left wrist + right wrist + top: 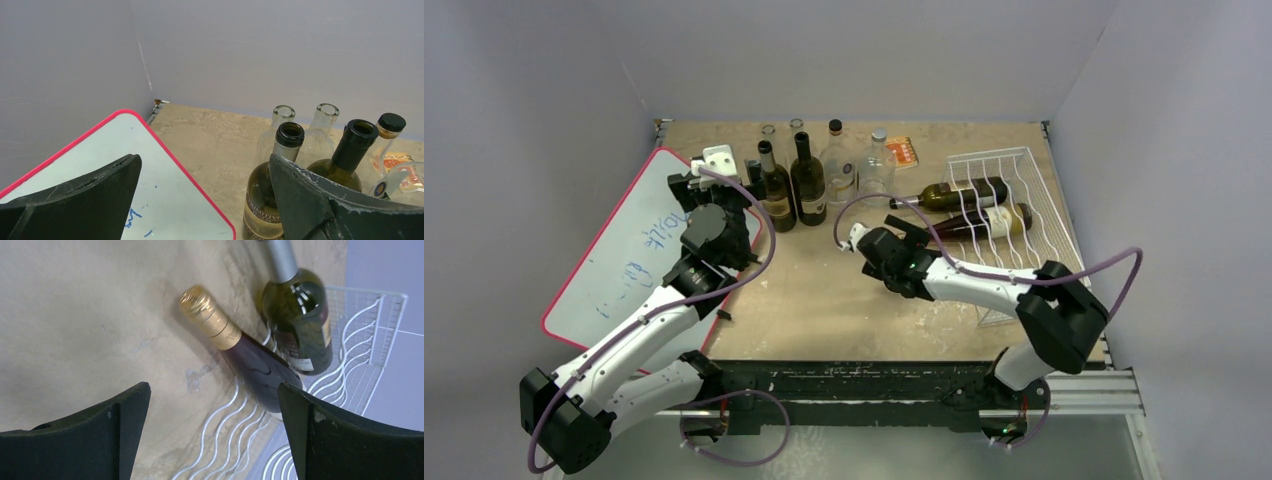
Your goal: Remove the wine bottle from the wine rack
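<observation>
Right wrist view: we are seeing the right tool (212, 395) apart and empty, the gold-capped wine bottle (250, 357) lying on the wine rack (350, 365) at frame right, beside a green bottle (297, 315). The left tool (205, 162) is standing apart too.

Plain grey walls (844, 50) enclose a scuffed wooden tabletop (824, 300) on three sides.
</observation>
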`<state>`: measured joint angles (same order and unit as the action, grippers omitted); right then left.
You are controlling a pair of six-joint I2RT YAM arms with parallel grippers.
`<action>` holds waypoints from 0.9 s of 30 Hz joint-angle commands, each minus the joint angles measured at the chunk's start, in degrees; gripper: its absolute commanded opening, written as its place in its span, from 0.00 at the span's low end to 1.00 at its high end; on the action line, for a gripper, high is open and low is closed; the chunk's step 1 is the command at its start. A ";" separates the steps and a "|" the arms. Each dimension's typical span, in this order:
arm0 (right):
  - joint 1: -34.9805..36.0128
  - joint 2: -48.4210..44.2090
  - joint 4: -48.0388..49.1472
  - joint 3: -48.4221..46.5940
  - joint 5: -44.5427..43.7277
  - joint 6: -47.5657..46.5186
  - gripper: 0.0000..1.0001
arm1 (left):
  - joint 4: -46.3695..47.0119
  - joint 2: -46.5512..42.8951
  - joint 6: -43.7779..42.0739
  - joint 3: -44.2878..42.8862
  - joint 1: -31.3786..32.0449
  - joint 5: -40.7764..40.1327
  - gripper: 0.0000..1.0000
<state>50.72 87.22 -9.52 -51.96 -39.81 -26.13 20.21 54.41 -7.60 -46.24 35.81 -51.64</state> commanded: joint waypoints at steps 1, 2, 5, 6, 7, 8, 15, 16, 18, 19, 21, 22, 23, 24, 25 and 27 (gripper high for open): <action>0.25 1.55 9.57 4.42 -5.32 -7.46 1.00 | 1.39 -0.62 0.65 -1.97 0.27 0.31 1.00; 0.26 2.07 11.65 5.67 -5.87 -8.69 1.00 | 1.41 -0.60 0.65 -1.99 0.28 0.35 1.00; 0.19 3.70 18.39 9.03 -7.71 -12.01 1.00 | 1.41 -0.70 0.73 -1.93 0.28 0.38 1.00; 0.13 4.35 20.59 9.90 -8.03 -13.02 1.00 | 1.49 -0.69 0.78 -1.86 0.31 0.45 1.00; 0.12 4.98 22.52 10.63 -8.15 -14.01 1.00 | 1.46 -0.77 0.80 -1.91 0.30 0.48 1.00; 0.10 5.65 24.57 11.41 -8.24 -15.03 0.99 | 1.50 -0.79 0.92 -1.87 0.31 0.55 1.00; -1.92 11.72 40.71 14.32 -9.68 -24.31 0.91 | 1.41 -0.84 1.05 -1.84 0.29 0.57 1.00; -2.46 13.01 43.38 14.49 -9.86 -25.65 0.89 | 1.41 -0.88 1.09 -1.90 0.31 0.50 1.00; -3.31 14.86 48.14 14.84 -9.70 -27.98 0.86 | 1.44 -0.96 1.05 -1.85 0.29 0.43 1.00; -3.73 15.70 49.94 14.99 -9.27 -28.92 0.85 | 1.49 -0.95 1.00 -1.84 0.31 0.36 1.00; -4.62 17.44 52.61 15.13 -8.89 -30.41 0.83 | 1.54 -0.97 1.00 -1.82 0.31 0.24 1.00; -5.11 18.30 53.77 15.09 -8.96 -31.15 0.83 | 1.58 -0.93 0.95 -1.79 0.30 0.22 1.00; -5.49 19.05 55.05 15.19 -8.97 -31.82 0.82 | 1.63 -0.93 1.03 -1.83 0.30 0.24 1.00; -5.87 19.64 56.60 15.36 -8.78 -32.67 0.82 | 1.66 -0.97 1.01 -1.84 0.24 0.30 1.00; -6.18 20.18 57.91 15.52 -8.72 -33.39 0.82 | 1.65 -1.02 1.00 -1.78 0.30 0.38 1.00; -6.73 20.92 59.73 15.58 -8.35 -34.23 0.81 | 1.68 -1.06 1.08 -1.83 0.27 0.48 1.00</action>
<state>45.21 106.41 42.54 -37.45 -48.97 -57.25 20.08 54.41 -7.51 -46.24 35.81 -51.64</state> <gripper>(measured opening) 0.822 0.998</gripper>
